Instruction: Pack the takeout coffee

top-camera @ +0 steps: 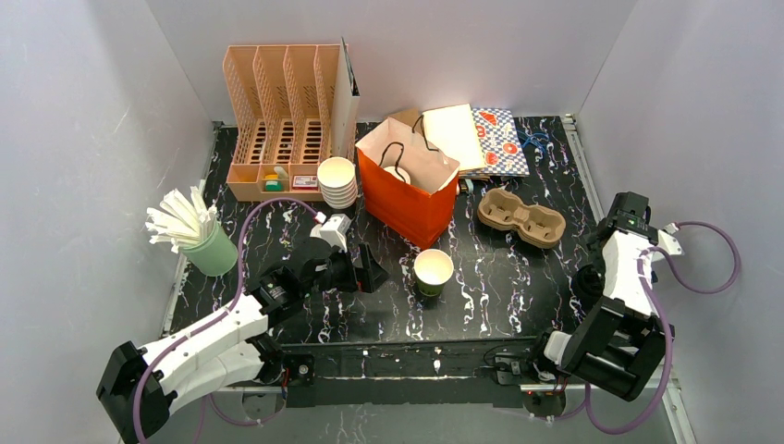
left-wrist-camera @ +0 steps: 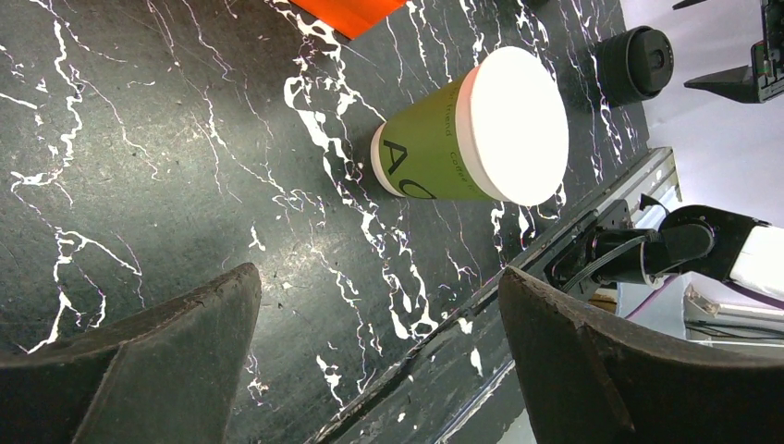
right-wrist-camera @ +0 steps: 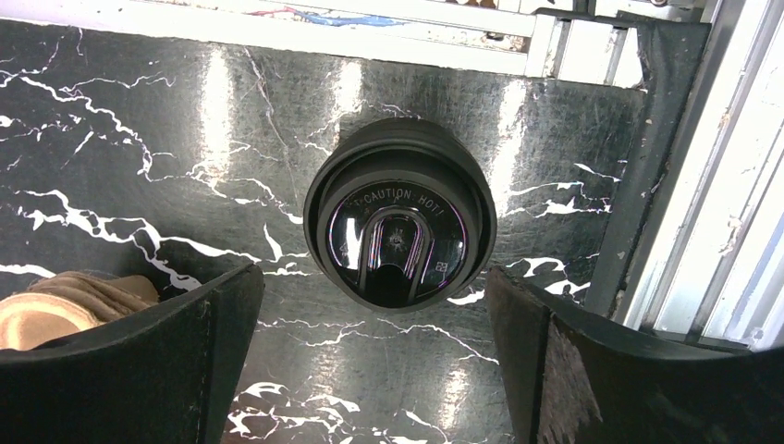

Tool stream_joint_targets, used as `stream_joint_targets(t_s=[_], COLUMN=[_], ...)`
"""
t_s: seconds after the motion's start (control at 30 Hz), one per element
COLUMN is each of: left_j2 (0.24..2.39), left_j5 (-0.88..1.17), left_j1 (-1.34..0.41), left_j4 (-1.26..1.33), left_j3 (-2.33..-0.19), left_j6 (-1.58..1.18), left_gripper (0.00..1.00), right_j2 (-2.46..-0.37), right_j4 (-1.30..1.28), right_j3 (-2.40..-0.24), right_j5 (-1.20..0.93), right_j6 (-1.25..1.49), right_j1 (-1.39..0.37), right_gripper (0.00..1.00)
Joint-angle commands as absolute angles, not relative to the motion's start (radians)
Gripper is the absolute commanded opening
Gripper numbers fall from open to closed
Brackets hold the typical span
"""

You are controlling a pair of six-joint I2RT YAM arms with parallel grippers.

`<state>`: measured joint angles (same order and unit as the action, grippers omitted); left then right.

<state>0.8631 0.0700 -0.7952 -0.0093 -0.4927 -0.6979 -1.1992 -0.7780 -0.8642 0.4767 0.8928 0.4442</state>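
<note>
Two takeout cups stand upright on the black marble-patterned table (top-camera: 518, 287), well apart from each other. The green cup with no lid (top-camera: 433, 268) is near mid-table, just in front of the orange paper bag (top-camera: 407, 199) and not touching it. The left gripper (left-wrist-camera: 379, 277) lies low to the cup's left, its jaws spread wide and holding nothing, with bare table between them and the cup. The cup with the black lid (right-wrist-camera: 399, 222), marked "CAUTION HOT", stands close to the table's right edge. The right gripper (right-wrist-camera: 374, 277) hangs directly above it, fingers wide apart and gripping nothing. Between this cup and the bag lies a pulp two-cup carrier (top-camera: 520, 217). A stack of lidless white cups (top-camera: 337, 182) stands just left of the open bag. Behind the stack is a peach file organizer (top-camera: 282, 111). A mint tumbler (top-camera: 213, 252) of white wrapped straws stands at the left edge.
</note>
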Motion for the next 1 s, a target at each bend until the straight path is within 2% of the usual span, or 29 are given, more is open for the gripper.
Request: stream_joint_targets(t_s=[0.0, 0.47, 0.97], left_j2=[0.867, 0.899, 0.903], left_j5=[0.077, 0.073, 0.069], left_j1=[-0.797, -0.797, -0.796], left_j4=[-0.02, -0.038, -0.044], left_j3=[-0.495, -0.498, -0.492], left_j6=[-0.683, -0.675, -0.668], left_gripper=[0.98, 0.98, 0.98], right_j2=[-1.205, -1.233, -1.26], right_j4=[-0.752, -0.689, -0.683], right_j3=[-0.842, -0.783, -0.783], right_j5=[0.526, 0.529, 0.541], right_j6=[0.94, 0.963, 0.973], right_j1=[0.455, 0.461, 0.462], right_gripper=[0.98, 0.98, 0.89])
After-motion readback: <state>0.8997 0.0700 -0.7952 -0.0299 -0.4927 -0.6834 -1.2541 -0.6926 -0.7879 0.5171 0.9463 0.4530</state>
